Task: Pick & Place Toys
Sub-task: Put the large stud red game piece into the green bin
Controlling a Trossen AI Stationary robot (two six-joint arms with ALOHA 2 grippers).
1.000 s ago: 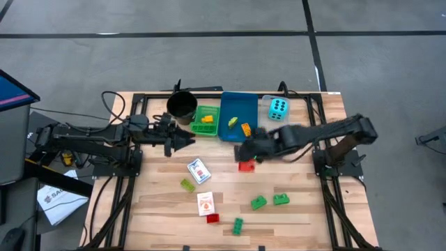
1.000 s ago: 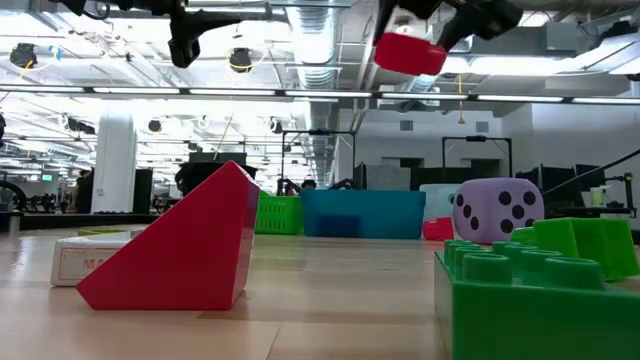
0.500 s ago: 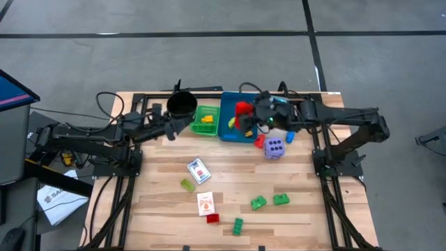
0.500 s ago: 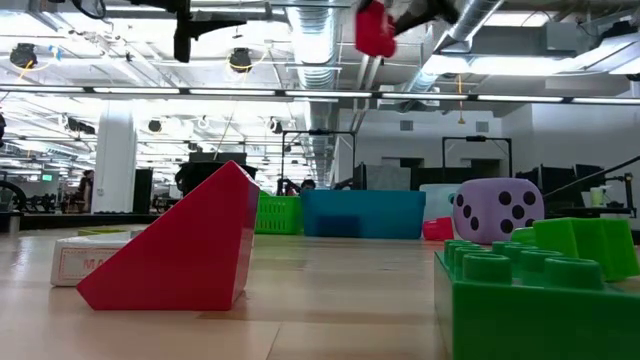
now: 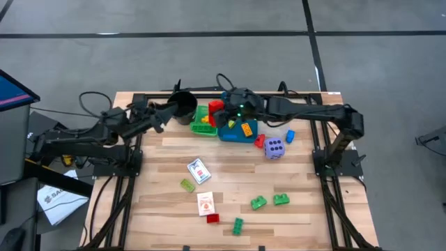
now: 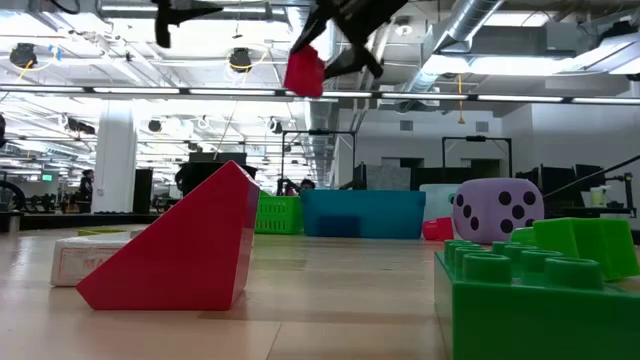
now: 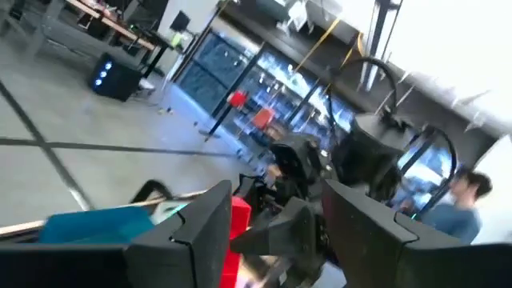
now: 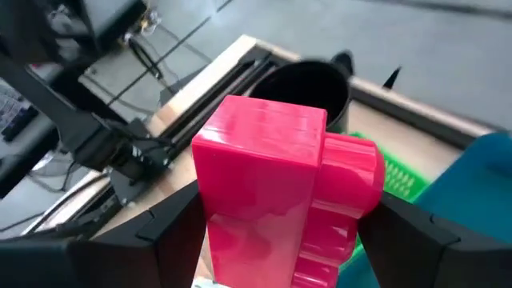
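Note:
My right gripper (image 5: 219, 109) reaches from the table's right side to its far middle and is shut on a red brick (image 8: 268, 176). It holds the brick high over the green tray (image 5: 204, 123), next to the black cup (image 5: 182, 104). My left gripper (image 5: 166, 111) stands open in the air just left of the cup, with nothing between its fingers (image 7: 204, 232). Loose on the table lie a purple die (image 5: 274, 148), a blue brick (image 5: 290, 136), two white card packs (image 5: 198, 170), green bricks (image 5: 258, 203) and a small red brick (image 5: 212, 218). My right gripper pinches the red brick by two opposite side faces (image 8: 210, 200) between its two fingers (image 8: 172, 228). The fingers come from the table's right, slanting downward. The brick is lifted clear, high above the trays (image 6: 303, 72), with a stud (image 8: 352, 172) sticking out sideways.
The blue tray (image 5: 234, 132) beside the green one holds yellow and orange bricks (image 5: 245, 129); the green tray holds a yellow piece (image 5: 206, 119). The table's black frame rails (image 5: 139, 104) run along its far and side edges. Bare wood lies at the near left (image 5: 157, 209).
My right gripper has carried the red brick from above the table's middle toward the far edge and left, over the blue tray to above the green tray, rolling its wrist as it went. My left gripper has drawn back toward the far left and risen, tipping upward.

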